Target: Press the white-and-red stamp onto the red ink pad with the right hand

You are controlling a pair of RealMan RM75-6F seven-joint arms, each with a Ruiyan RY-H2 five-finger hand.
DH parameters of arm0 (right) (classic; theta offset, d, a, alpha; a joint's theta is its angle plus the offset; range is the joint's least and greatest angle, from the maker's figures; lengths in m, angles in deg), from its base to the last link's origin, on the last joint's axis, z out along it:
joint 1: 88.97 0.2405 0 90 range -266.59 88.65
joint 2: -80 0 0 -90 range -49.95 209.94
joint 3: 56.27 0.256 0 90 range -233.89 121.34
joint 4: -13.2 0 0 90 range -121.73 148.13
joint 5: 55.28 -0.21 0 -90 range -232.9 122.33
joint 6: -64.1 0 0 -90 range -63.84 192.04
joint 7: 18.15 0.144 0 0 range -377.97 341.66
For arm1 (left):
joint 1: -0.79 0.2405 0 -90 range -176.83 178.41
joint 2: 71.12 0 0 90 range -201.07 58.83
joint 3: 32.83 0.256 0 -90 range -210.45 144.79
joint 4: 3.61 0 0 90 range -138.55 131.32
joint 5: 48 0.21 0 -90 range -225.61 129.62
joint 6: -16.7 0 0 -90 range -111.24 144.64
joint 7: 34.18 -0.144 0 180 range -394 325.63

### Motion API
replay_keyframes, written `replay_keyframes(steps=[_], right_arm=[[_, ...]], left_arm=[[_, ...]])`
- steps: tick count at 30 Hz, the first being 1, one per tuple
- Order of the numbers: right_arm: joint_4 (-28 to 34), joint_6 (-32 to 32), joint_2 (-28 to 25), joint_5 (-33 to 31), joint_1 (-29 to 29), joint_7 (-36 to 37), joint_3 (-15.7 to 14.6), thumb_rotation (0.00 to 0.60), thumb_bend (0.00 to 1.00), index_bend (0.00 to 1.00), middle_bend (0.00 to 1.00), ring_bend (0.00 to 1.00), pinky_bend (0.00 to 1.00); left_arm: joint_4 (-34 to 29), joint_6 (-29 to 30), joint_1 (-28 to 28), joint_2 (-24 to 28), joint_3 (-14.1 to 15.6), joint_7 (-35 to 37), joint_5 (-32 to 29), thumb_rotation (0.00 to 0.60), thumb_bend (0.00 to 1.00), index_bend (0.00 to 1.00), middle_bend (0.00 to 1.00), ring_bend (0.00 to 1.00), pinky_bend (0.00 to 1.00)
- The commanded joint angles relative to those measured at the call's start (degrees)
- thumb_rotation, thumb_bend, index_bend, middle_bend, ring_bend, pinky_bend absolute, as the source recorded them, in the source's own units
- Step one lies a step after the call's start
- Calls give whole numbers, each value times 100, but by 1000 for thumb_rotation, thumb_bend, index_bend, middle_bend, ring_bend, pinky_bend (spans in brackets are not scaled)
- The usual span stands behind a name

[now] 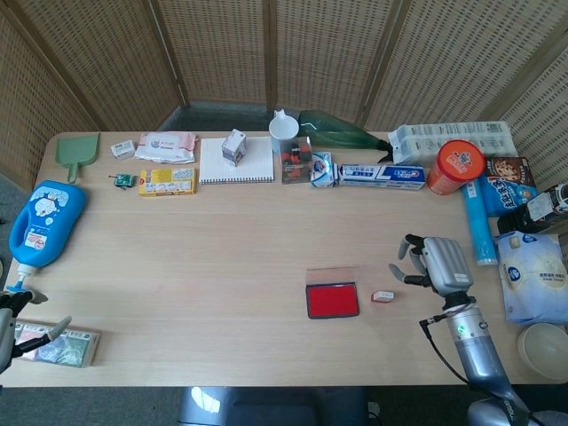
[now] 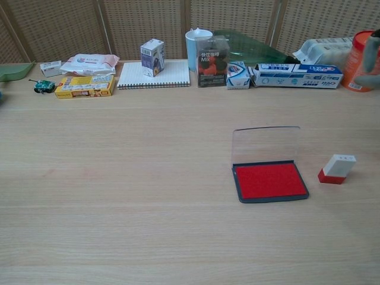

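While our right hand (image 1: 437,263) hangs empty, fingers apart, the small white-and-red stamp (image 2: 336,168) sits beside the open red ink pad (image 2: 270,180); our left hand (image 1: 9,311) is cut off, so we cannot tell.

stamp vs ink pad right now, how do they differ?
The stamp is a small white block with a red base, tilted; the ink pad is wider, flat, and dark-framed, with a red face. The ink pad stands open, clear lid up; the stamp has no lid. Both rest on the table, apart, untouched by either hand.
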Motion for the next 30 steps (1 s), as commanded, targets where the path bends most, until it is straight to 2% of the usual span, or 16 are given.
replay_keyframes(steps=[1,7,17,30], right_arm=[[77,-274,46,172,-237,-173,-118,518,308,588,851,944,982],[194,-769,103,584,-652,-376,-343,517,308,588,826,910,960],[171,-1352,152,1128,-1307,-247,-600,515,308,594,823,906,958],[-106,-1403,208,1383,-1600,226,-485,515,307,605,825,909,951]], left_arm=[[18,32,39,-30,30,11,24,185,116,369,401,313,182],[54,167,160,-110,97,82,125,185,117,369,401,313,182],[-29,498,378,-137,231,109,448,182,115,369,401,312,182],[-238,602,455,-69,233,-46,578,188,116,369,401,313,182]])
